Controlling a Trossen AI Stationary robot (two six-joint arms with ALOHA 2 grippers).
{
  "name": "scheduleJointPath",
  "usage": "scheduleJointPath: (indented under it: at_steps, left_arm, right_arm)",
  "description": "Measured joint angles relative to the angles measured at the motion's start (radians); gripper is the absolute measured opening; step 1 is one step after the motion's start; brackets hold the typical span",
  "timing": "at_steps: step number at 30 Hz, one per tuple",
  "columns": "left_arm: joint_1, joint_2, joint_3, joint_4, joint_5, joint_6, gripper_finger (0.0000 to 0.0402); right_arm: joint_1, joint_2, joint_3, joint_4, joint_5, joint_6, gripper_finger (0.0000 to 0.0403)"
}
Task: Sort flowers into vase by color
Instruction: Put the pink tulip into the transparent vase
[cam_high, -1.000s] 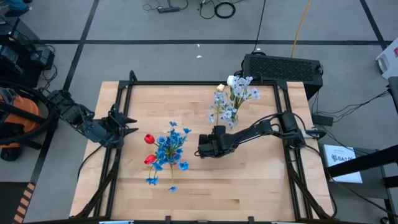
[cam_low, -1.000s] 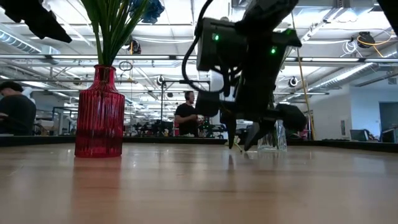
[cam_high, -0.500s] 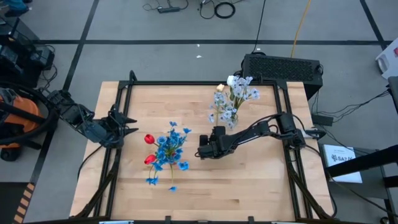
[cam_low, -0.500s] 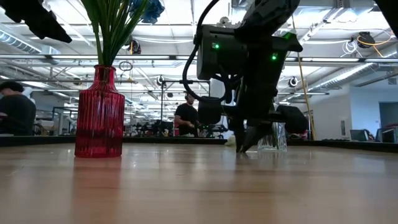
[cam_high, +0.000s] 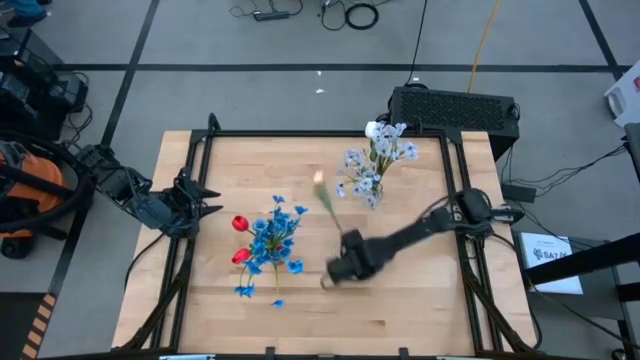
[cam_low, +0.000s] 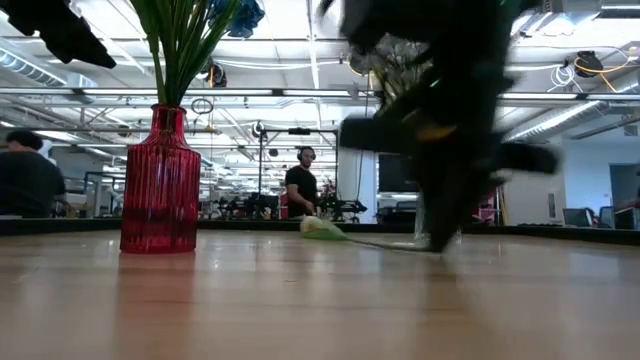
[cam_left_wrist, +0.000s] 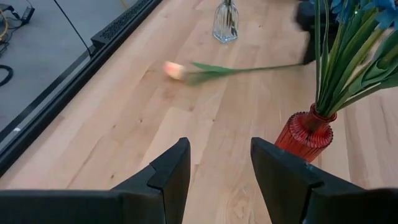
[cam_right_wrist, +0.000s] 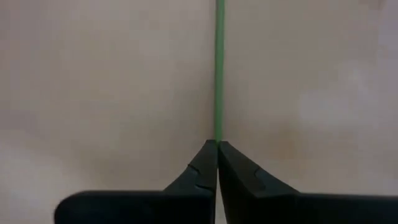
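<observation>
At the desk's (cam_high: 400, 310) left edge the left gripper (cam_left_wrist: 219, 163) is waiting with its jaws released, next to the red vase (cam_high: 262, 247) that is holding bright blue clusters and 2 red tulips. Toward the middle, a cream-white tulip (cam_high: 319, 181) on a thin green stem is lying low over the wood, with the right gripper (cam_high: 334, 272) clenching its jaws on the stem's end, and a clear vase (cam_high: 372, 187) of pale bluish-white sprays is standing farther right. Only the right wrist view is showing the stem pinched between the closed fingertips (cam_right_wrist: 205, 163), while the low view is blurring that arm.
</observation>
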Motion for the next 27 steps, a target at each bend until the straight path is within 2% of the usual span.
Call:
scheduleJointPath:
  at_steps: [7, 11, 19, 22, 27]
  left_arm:
    - [0.000, 0.001, 0.000, 0.001, 0.000, 0.000, 0.0176]
    - [0.000, 0.001, 0.000, 0.001, -0.001, 0.000, 0.0176]
    - [0.000, 0.001, 0.000, 0.001, -0.001, 0.000, 0.0176]
    - [0.000, 0.001, 0.000, 0.001, -0.001, 0.000, 0.0176]
    - [0.000, 0.001, 0.000, 0.001, -0.003, 0.001, 0.0176]
  right_arm:
    - [0.153, -0.120, 0.004, -0.072, -0.207, -0.040, 0.0001]
    - [0.223, -0.160, 0.004, -0.074, -0.243, -0.012, 0.0007]
    - [0.256, -0.199, 0.004, -0.102, -0.351, 0.023, 0.0067]
    - [0.250, -0.200, 0.004, -0.123, -0.338, 0.012, 0.0098]
    - [0.194, -0.200, 0.004, -0.122, -0.207, -0.042, 0.0145]
